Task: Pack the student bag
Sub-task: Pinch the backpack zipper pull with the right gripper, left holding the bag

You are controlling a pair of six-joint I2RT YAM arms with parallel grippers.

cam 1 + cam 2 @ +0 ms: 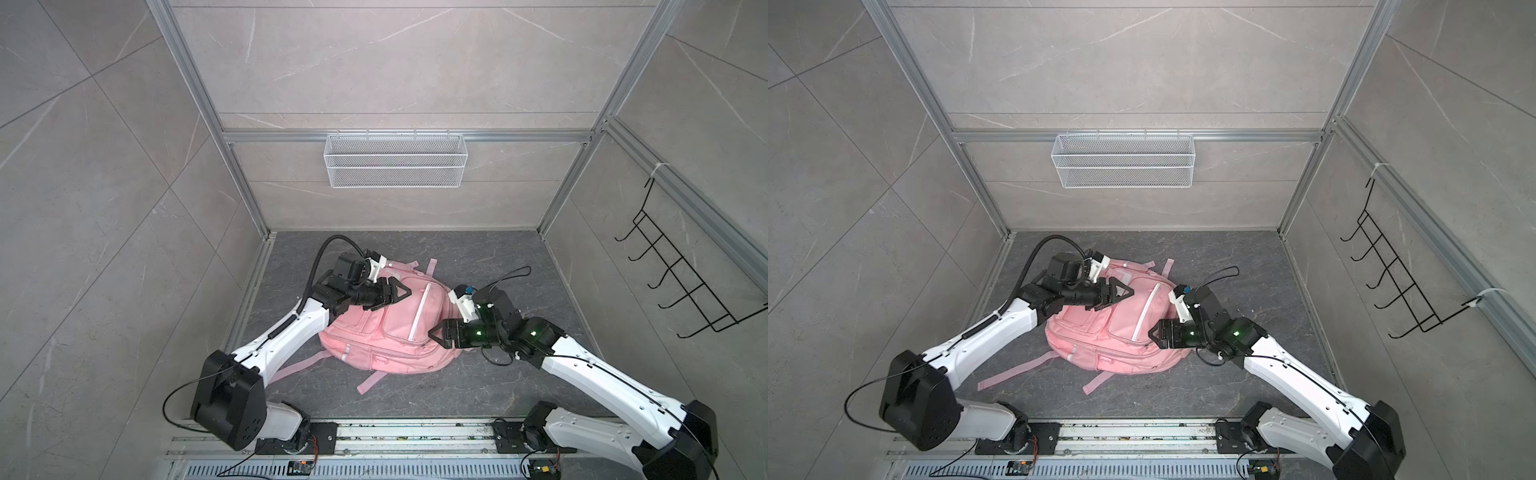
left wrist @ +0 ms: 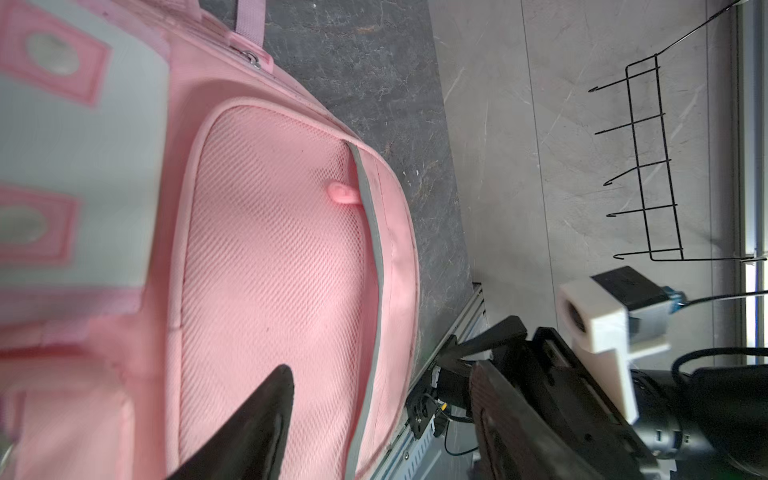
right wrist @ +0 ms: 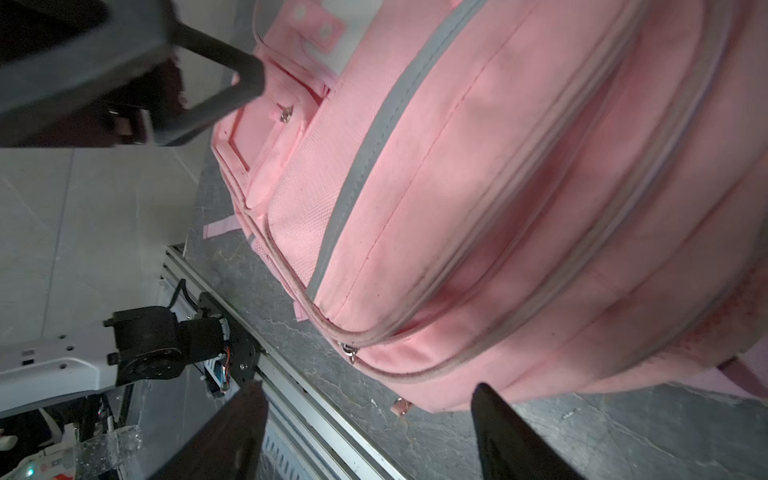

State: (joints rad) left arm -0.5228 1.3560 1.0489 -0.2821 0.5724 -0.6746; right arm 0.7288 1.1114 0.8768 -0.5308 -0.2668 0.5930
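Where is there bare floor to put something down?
Bare floor: behind the student bag up to the back wall, and between its straps and the base rail. Crowded: around the bag, where left gripper and right gripper hover.

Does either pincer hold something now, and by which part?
Nothing is held: left pincer and right pincer both stand open near the student bag.

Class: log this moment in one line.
soft pink fabric backpack: flat on grey floor; left end effector: open, over it; right end effector: open, beside it
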